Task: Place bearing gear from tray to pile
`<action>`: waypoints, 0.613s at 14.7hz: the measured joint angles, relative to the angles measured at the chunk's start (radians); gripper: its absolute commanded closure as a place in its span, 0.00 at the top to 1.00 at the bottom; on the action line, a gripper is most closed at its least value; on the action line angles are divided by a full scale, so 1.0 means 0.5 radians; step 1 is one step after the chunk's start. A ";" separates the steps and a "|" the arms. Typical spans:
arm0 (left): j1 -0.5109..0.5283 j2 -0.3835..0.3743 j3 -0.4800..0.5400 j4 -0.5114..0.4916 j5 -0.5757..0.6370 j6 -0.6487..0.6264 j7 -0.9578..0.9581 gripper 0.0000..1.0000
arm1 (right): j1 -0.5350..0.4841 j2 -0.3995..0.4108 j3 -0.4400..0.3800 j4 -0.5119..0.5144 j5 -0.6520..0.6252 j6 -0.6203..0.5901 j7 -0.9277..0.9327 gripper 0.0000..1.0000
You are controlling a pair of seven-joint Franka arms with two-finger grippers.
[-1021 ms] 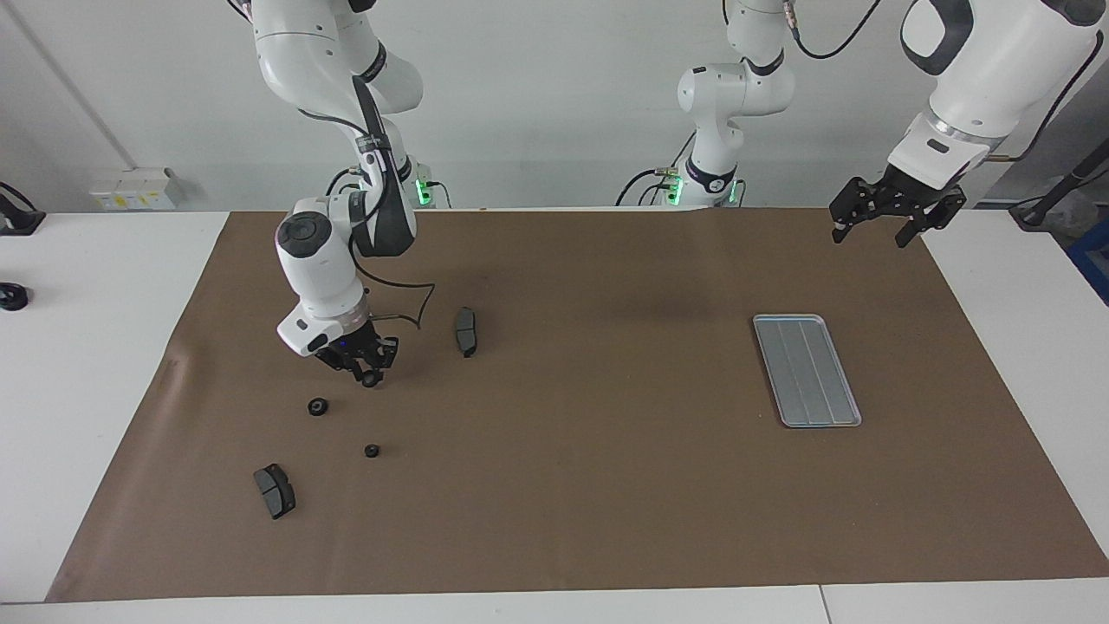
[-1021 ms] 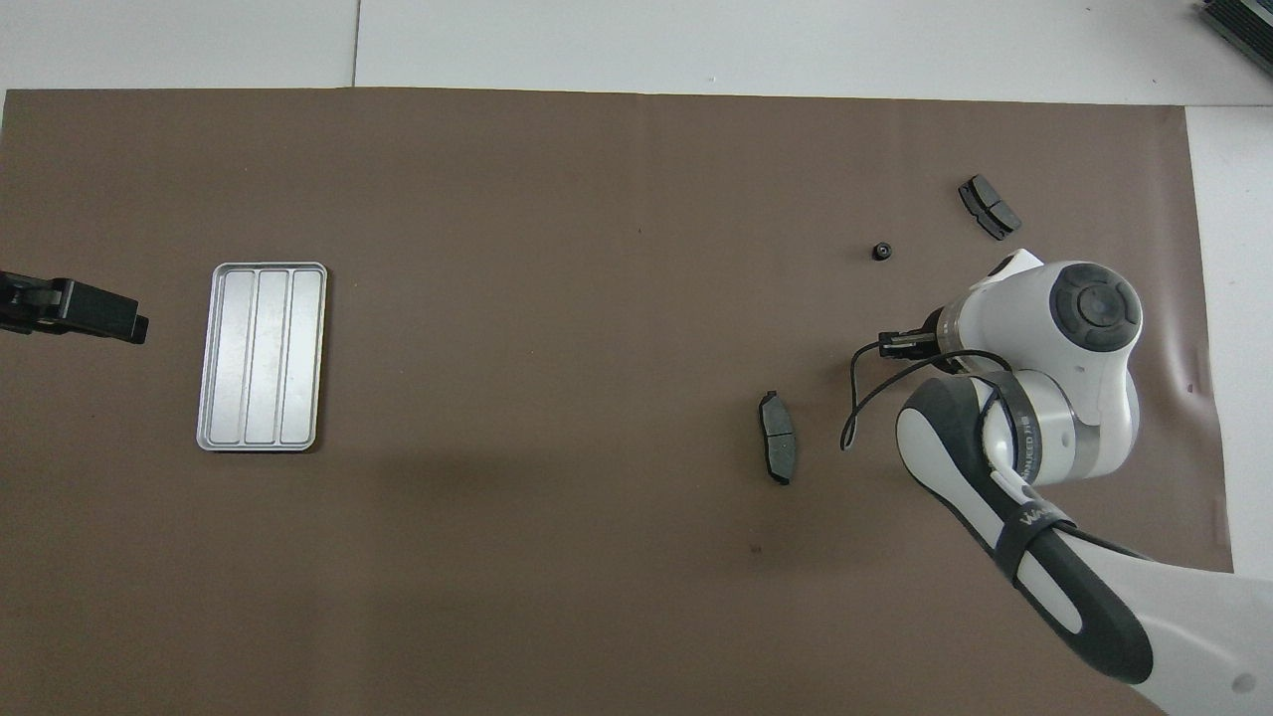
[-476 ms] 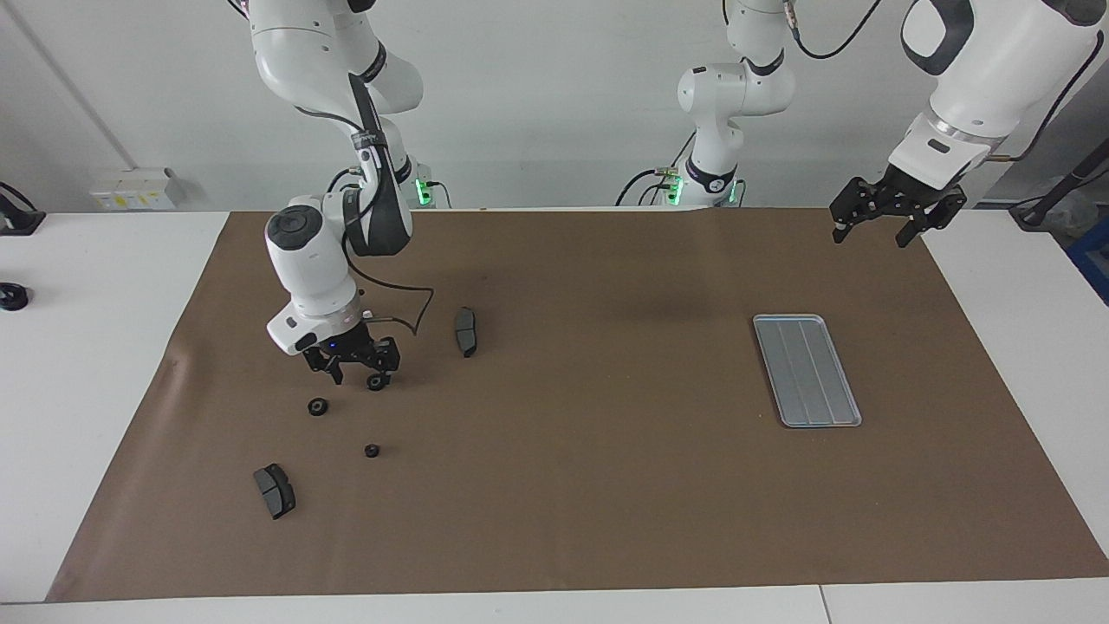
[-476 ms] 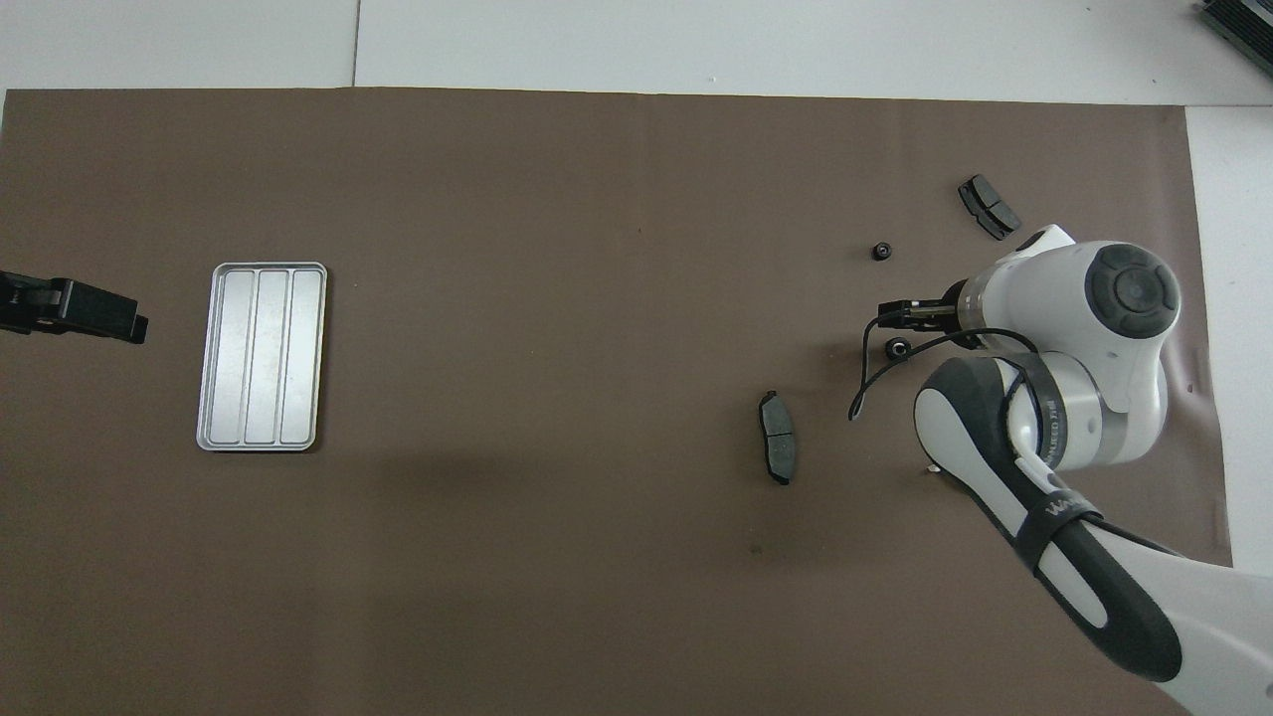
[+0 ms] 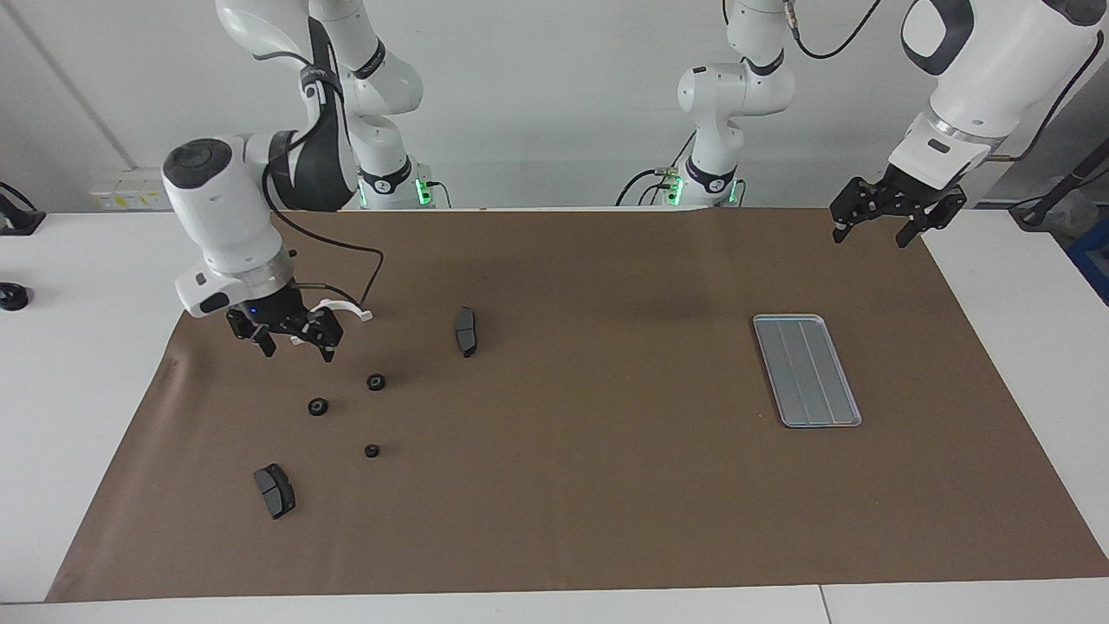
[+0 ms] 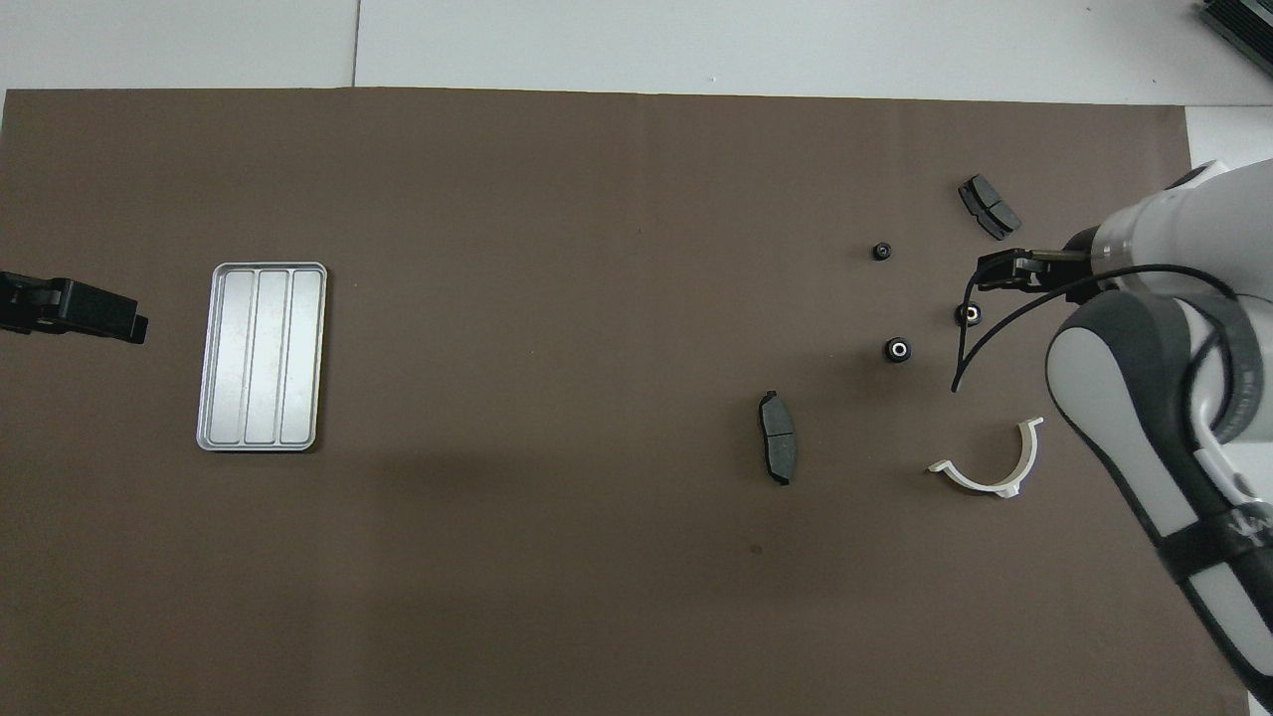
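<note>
Gears lie loose in the pile: we see our right gripper (image 5: 293,340) raised with fingers spread and holding nothing, one bearing gear (image 5: 375,381) on the mat below and just beside it. Toward our left arm's end sits the tray (image 5: 807,370), and our left gripper (image 5: 871,227) waits near it, fingers spread.

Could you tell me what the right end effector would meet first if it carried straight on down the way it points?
Probably bare brown mat; the right end effector hangs open, empty, with the white bracket close beside, depth unclear.
</note>
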 measured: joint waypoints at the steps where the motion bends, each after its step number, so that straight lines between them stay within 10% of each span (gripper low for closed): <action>1: 0.000 0.000 0.000 0.000 0.000 0.000 0.000 1.00 | -0.015 -0.065 -0.001 0.037 0.000 -0.099 0.000 1.00; 9: 0.000 0.000 0.000 0.000 0.000 0.000 0.000 1.00 | -0.143 -0.281 -0.010 0.466 -0.002 -0.866 0.000 1.00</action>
